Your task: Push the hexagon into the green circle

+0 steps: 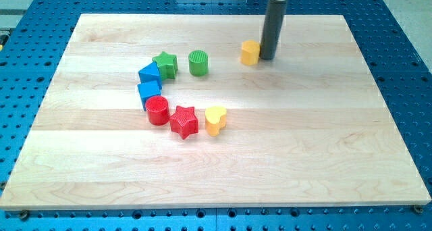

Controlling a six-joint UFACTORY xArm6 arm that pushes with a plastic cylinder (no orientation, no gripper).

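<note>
A yellow hexagon block (250,53) sits near the view's top, right of centre. A green circle block (198,62) stands to its left, with a gap of bare wood between them. My tip (267,57) rests on the board right against the hexagon's right side; the dark rod rises from it toward the view's top. The hexagon lies between my tip and the green circle.
A curved row of blocks lies left of centre: a green star (165,64), two blue blocks (149,73) (149,92), a red cylinder (158,111), a red star (183,121) and a yellow heart (215,119). The wooden board (304,143) sits on a blue perforated table.
</note>
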